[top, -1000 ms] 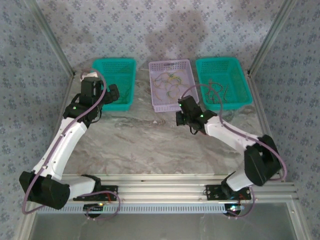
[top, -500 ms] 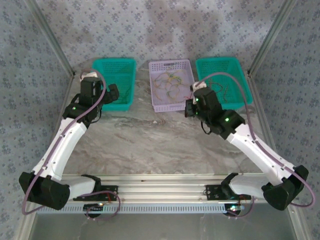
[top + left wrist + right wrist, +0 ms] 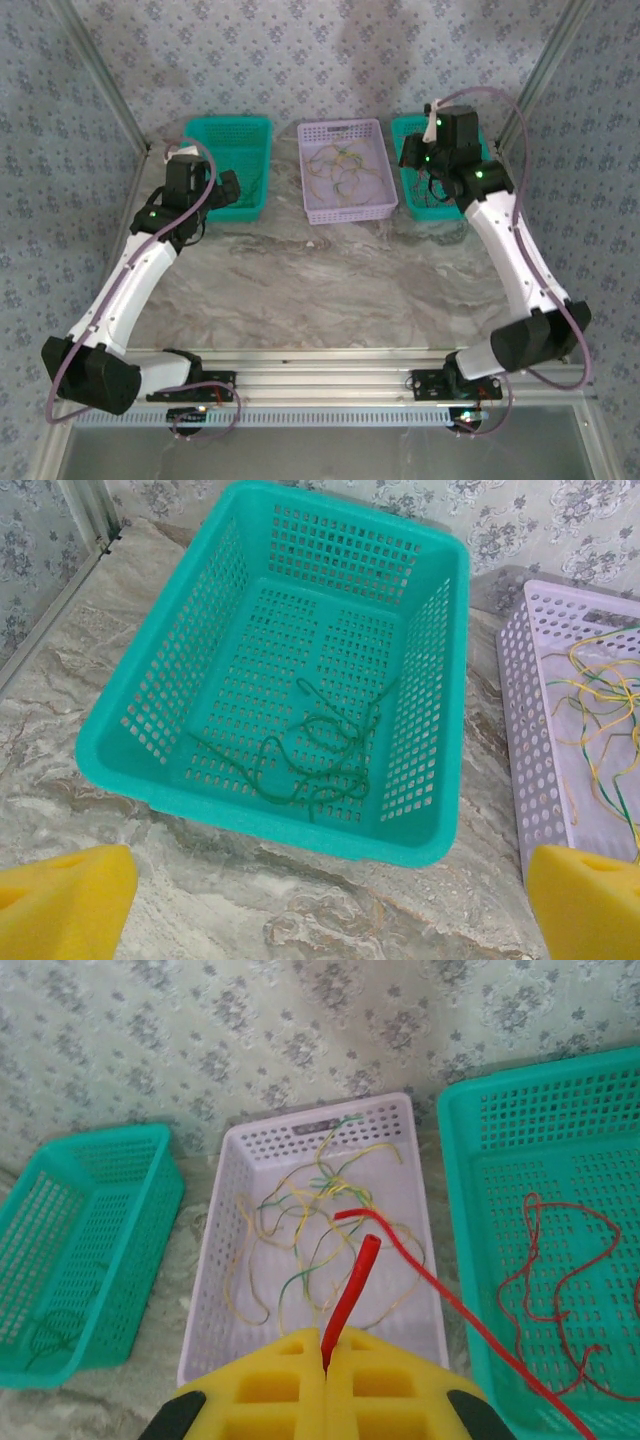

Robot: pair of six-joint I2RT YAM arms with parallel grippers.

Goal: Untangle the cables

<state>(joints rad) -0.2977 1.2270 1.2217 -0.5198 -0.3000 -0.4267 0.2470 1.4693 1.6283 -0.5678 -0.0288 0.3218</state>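
Step in hand: sorting by colour, as judged. A red cable (image 3: 352, 1285) is being carried from the lilac basket (image 3: 210, 1280) toward the right teal basket (image 3: 540, 1072), where other red cables (image 3: 560, 1270) lie.
Right gripper (image 3: 325, 1355): closed on the red cable, raised above the baskets. The cable's long strand slants across the lilac basket's right rim.
Left gripper (image 3: 320, 910): jaws wide apart and holding nothing, hovering at the near end of the left teal basket (image 3: 458, 700), which holds a green cable (image 3: 320, 765).
Remaining tangle: yellow and green cables (image 3: 300, 1230) – loosely knotted on the lilac basket's floor.
Next move calls for: carrying the strand fully over the right basket before release. Whether it hangs clear of the tangle cannot be told.
Edges: the two baskets' rims stand close together – a trailing strand could catch there.
Open room: bare tabletop (image 3: 320, 280) lies on the near side of all three baskets.
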